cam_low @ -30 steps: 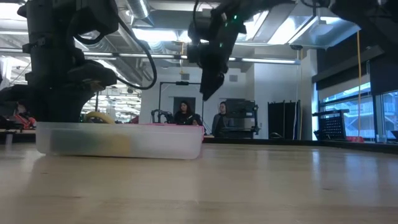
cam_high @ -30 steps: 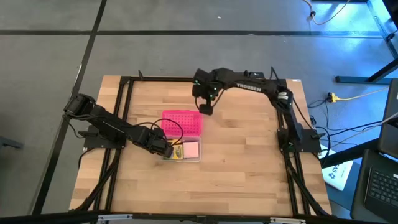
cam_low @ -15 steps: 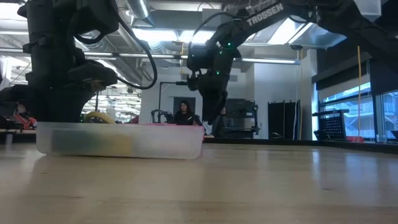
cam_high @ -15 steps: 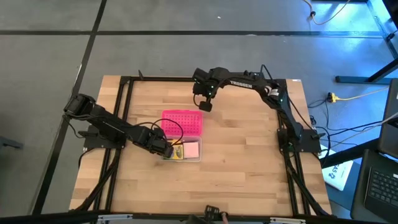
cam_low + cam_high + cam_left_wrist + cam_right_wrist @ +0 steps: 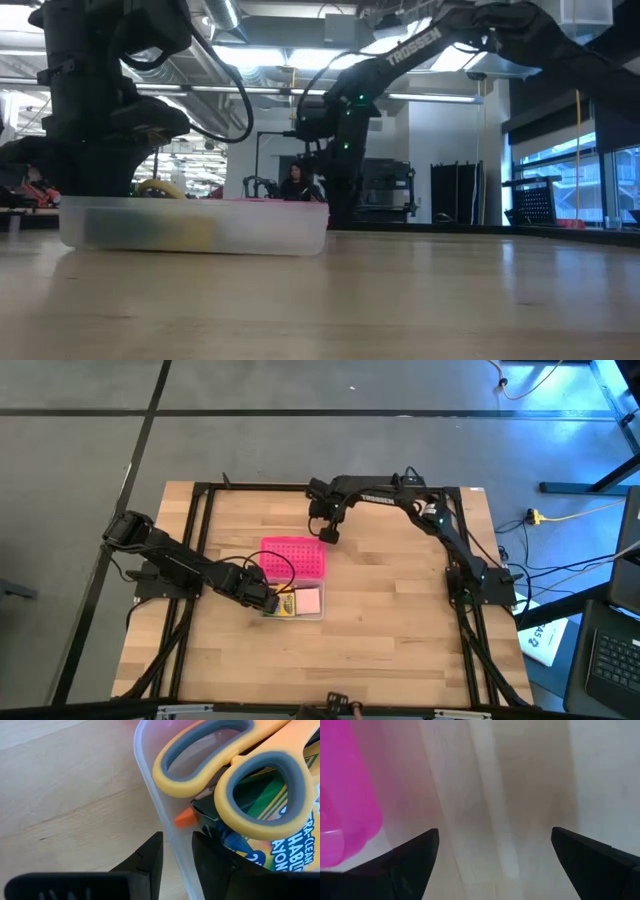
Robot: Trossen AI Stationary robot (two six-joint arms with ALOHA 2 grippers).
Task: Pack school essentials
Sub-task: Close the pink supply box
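An open box lies mid-table, its bright pink dotted half (image 5: 293,558) on the far side and its clear half (image 5: 300,605) on the near side. In the clear half are yellow-handled scissors (image 5: 230,765), a yellow-green crayon box (image 5: 295,840) and a pale pink pad (image 5: 309,600). My left gripper (image 5: 268,600) is partly open astride the clear half's left wall. My right gripper (image 5: 327,532) hangs open just above the table by the pink half's far right corner (image 5: 340,810), touching nothing. My left gripper straddles the clear half's left wall (image 5: 172,845), one finger outside it (image 5: 150,857) and one inside it (image 5: 210,855) next to the scissors' handles. The fingers come from above, pointing steeply down. The clear half rests flat on the table.
Black frame rails (image 5: 200,540) run along the table's left, right and far sides. Bare wood (image 5: 390,620) lies to the right of and in front of the box. In the low view, people (image 5: 295,182) stand in the room behind the table.
My right gripper has come down toward the table beside the pink half's far right corner, still open. My left gripper and the box have kept still.
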